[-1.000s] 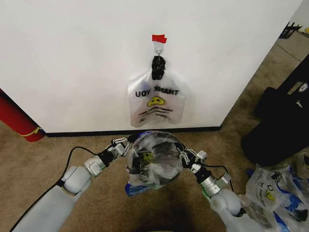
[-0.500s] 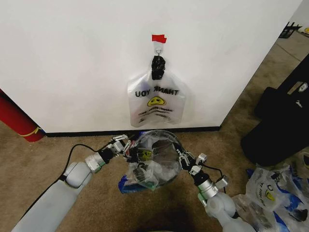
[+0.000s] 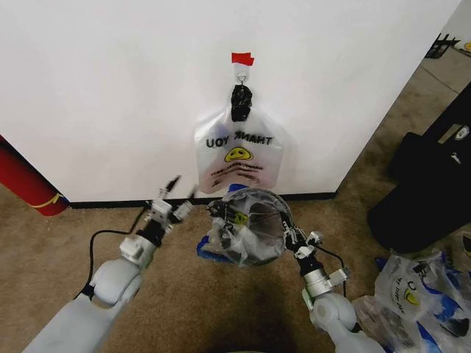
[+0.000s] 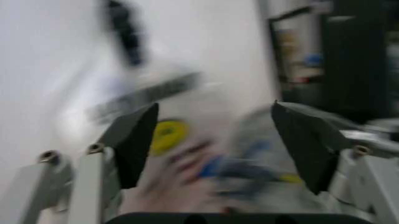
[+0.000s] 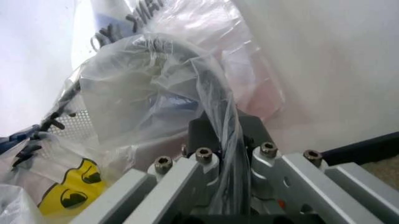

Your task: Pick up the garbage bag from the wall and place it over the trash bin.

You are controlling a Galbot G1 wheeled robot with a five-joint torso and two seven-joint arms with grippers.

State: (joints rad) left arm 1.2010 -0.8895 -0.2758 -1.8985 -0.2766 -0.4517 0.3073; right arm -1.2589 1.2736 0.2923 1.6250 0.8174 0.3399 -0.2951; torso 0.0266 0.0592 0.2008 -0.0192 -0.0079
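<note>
The trash bin (image 3: pixel 250 229) stands on the carpet below the wall (image 3: pixel 110 88), its black mesh (image 5: pixel 81 123) showing through plastic. The translucent garbage bag (image 3: pixel 237 237) with blue patches is draped over the bin's top and sides. My right gripper (image 3: pixel 289 234) is at the bin's right rim, shut on a pinch of the garbage bag (image 5: pixel 156 88); in the right wrist view the right gripper (image 5: pixel 223 148) has the film running between its jaws. My left gripper (image 3: pixel 179 193) hovers open left of the bin, apart from the bag. The left gripper (image 4: pixel 212 144) holds nothing.
A white THANK YOU bag (image 3: pixel 238 158) hangs from a hook (image 3: pixel 241 74) under red tape (image 3: pixel 242 58), right behind the bin. A red cylinder (image 3: pixel 26 184) stands at far left. A black case (image 3: pixel 430 176) and a heap of bags (image 3: pixel 423 298) lie right.
My left gripper let go of the bag, opened and drew back to the left. The bag settled lower around the bin, with the right gripper still holding its rim.
</note>
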